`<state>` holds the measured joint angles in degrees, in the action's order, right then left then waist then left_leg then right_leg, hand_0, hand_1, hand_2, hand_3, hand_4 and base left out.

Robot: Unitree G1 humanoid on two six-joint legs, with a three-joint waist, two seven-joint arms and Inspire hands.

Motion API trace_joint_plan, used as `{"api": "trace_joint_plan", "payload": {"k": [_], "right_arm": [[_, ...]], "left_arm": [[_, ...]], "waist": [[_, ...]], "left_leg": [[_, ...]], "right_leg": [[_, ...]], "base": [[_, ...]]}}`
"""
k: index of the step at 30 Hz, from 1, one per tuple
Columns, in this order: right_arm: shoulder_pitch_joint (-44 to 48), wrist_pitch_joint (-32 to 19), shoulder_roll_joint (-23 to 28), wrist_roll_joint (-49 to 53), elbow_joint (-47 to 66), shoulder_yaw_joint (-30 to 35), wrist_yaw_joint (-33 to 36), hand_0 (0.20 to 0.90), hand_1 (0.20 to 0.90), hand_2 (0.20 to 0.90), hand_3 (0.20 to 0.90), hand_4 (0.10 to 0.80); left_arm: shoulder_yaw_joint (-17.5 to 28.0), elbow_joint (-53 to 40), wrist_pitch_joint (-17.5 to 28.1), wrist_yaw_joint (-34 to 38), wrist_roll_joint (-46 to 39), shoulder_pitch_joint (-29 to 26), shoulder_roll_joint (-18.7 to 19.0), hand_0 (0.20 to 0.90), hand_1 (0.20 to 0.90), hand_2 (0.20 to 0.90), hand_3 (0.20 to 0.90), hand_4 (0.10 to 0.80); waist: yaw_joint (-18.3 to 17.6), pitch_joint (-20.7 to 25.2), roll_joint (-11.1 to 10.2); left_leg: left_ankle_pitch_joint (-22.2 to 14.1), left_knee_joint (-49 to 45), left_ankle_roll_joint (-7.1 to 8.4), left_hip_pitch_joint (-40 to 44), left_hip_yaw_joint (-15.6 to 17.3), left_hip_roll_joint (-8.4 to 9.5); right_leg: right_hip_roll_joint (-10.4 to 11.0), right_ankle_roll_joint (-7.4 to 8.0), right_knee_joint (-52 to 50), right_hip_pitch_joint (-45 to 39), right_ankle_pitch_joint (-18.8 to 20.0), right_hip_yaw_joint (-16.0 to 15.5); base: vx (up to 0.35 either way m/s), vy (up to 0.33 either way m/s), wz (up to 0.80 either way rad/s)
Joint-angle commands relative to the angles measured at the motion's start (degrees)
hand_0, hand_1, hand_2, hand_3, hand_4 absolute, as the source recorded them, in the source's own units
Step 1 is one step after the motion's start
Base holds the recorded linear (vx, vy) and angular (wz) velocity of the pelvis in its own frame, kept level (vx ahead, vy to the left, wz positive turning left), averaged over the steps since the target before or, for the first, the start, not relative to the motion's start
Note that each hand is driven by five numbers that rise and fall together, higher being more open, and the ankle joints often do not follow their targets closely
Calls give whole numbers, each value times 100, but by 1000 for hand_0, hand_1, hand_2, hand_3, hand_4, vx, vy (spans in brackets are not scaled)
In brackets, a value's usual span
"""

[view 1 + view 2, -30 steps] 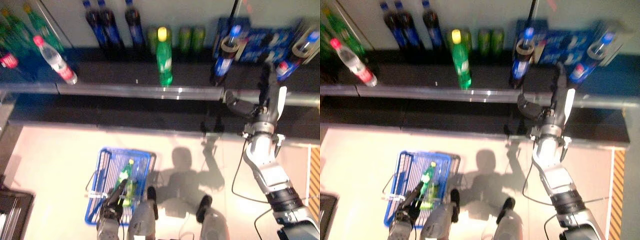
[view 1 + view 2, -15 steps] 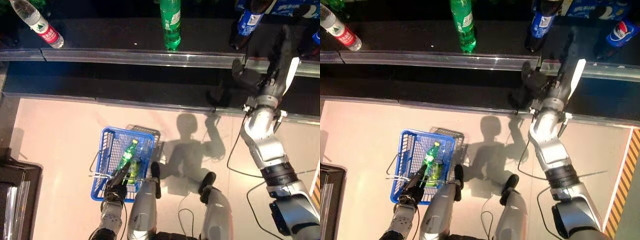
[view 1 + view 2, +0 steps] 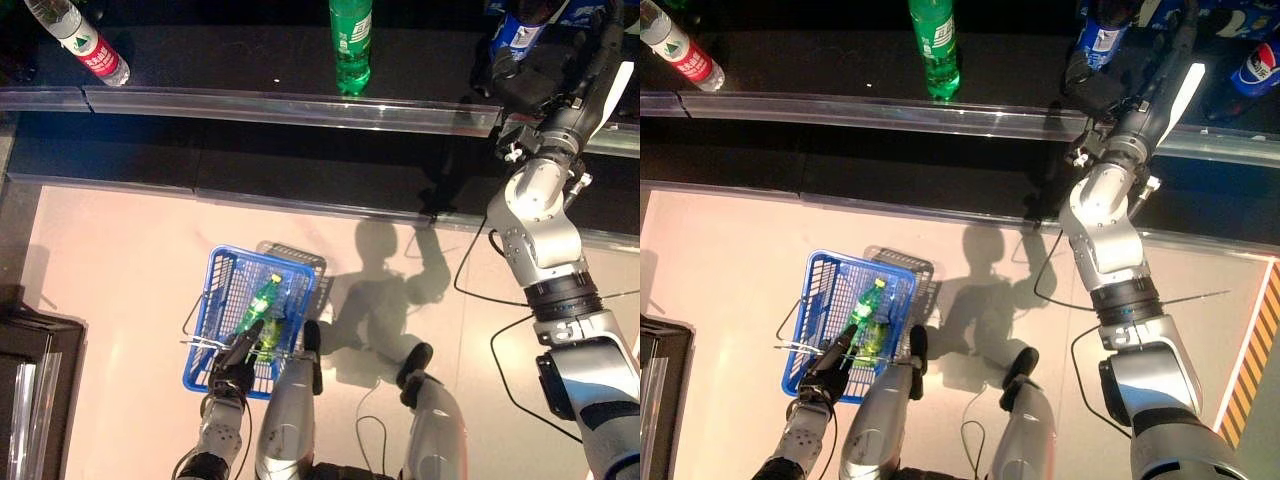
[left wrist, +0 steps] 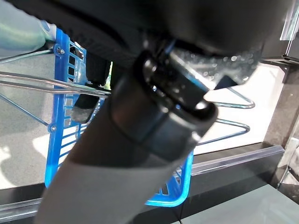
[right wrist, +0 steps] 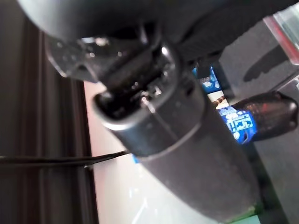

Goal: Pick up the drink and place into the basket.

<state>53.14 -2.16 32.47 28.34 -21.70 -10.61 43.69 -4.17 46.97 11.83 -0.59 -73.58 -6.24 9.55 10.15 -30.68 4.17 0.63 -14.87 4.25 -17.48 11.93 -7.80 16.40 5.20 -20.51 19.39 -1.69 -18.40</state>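
The blue basket [image 3: 207, 325] hangs low at the left, and my left hand [image 3: 232, 372] is shut on its thin wire handles [image 4: 28, 84]. A green bottle [image 3: 262, 300] lies inside it. My right hand [image 3: 535, 95] is raised at the shelf on the right. Its fingers are straight and its thumb stands out just below a dark cola bottle with a blue label [image 3: 515, 32]. The hand is close beside that bottle and not closed round it. The bottle also shows past the hand in the right wrist view [image 5: 252, 119].
A green bottle [image 3: 350, 45] stands mid-shelf behind the clear front rail [image 3: 290, 105]. A water bottle with a red label [image 3: 85, 40] leans at the far left. Another blue-labelled bottle [image 3: 1255, 65] is at the far right. A dark unit [image 3: 30, 380] stands on the floor at left.
The camera has tilted down, so the shelf has slid up the picture. My right hand has moved at the shelf, closer to the blue-labelled cola bottle. The basket hangs as before.
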Motion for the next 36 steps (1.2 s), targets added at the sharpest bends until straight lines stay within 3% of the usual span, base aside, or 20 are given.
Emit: {"api": "trace_joint_plan", "payload": {"k": [1, 15, 36], "right_arm": [[1035, -329, 728, 243, 281, -155, -42, 900, 900, 900, 900, 800], [1788, -245, 757, 890, -674, -424, -347, 900, 900, 900, 900, 800], [2694, -255, 1158, 861, -1512, -979, 75, 900, 900, 900, 900, 800]], "left_arm": [[-204, -763, 311, -276, 7, 710, 558, 300, 300, 300, 200, 100], [-316, -796, 275, -291, -47, 678, 684, 300, 300, 300, 200, 100], [-337, -1052, 234, -285, -266, 777, 951, 300, 300, 300, 200, 100]], "waist": [[170, 88, 63], [333, 88, 98], [457, 88, 39]], "left_leg": [[46, -401, 92, -226, -553, -22], [31, -363, 53, -539, -651, 41], [78, -251, 28, -969, -696, 46]], "right_leg": [[44, -7, 10, -175, 23, -82], [120, 40, -59, 161, 64, -111], [104, 116, -24, 626, 146, -123]], "base": [[0, 0, 0], [16, 7, 1], [5, 0, 0]]}}
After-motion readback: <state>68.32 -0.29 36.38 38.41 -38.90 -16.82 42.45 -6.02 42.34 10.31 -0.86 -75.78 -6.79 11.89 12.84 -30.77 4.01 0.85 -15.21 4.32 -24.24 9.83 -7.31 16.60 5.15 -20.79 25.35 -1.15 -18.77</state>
